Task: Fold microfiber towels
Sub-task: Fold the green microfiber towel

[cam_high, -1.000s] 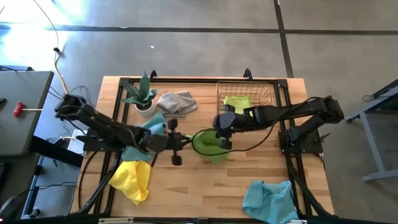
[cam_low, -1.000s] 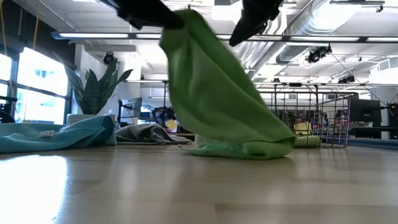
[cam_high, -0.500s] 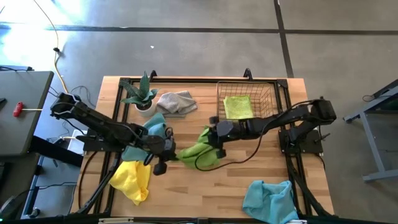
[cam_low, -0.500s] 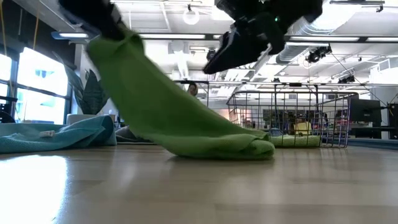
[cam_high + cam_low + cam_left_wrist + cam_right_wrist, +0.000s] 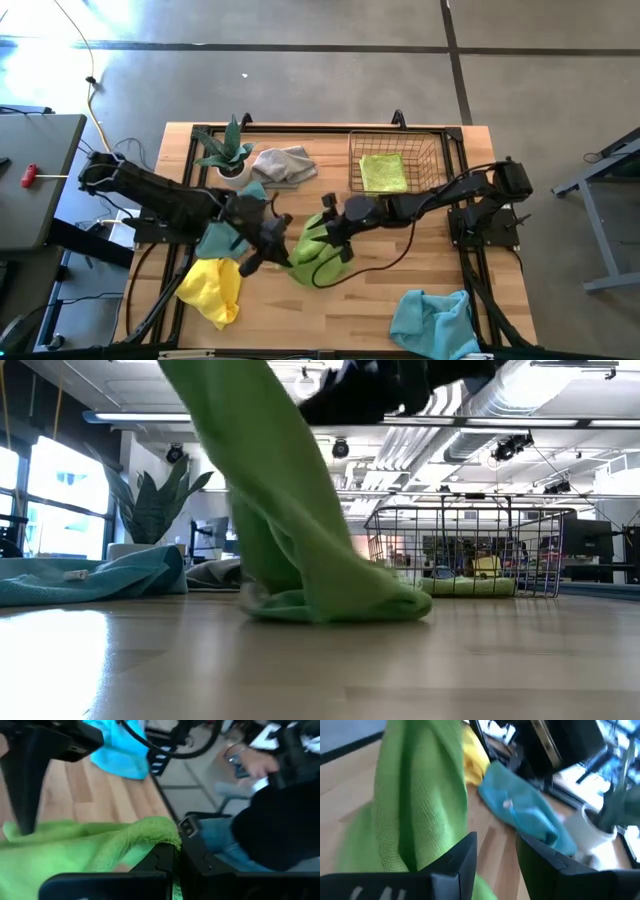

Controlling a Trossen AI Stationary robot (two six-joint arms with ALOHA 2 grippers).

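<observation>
Left gripper [image 5: 272, 252]: clamped on an edge of the lime green towel [image 5: 316, 250] near the middle of the table [image 5: 380, 290]; the left wrist view shows the dark fingers [image 5: 165, 865] pressed together with green cloth pinched between them.
Right gripper [image 5: 328, 228]: just to the right of the left one, over the same towel – its fingers [image 5: 465, 855] stand apart with a clear gap, and the cloth hangs beside them, not between them; it grasps nothing.
Lime green towel: raised at its upper edge and draping down to the wood, where its lower part lies bunched; in the low view it hangs as a tall green fold [image 5: 290, 510] from above.
Second lime green towel [image 5: 382, 171]: lies flat inside the wire basket [image 5: 436, 150] at the far right of the table.
Grey towel [image 5: 284, 164]: crumpled at the far side, just right of the potted plant [image 5: 226, 152].
Light blue towel [image 5: 225, 232]: left of centre, partly under the left arm.
Yellow towel [image 5: 212, 289]: near left – touching the blue one.
Second light blue towel [image 5: 430, 322]: crumpled at the near right edge.
Person [image 5: 280, 815]: dark sleeve and a hand show beyond the table in the left wrist view.
</observation>
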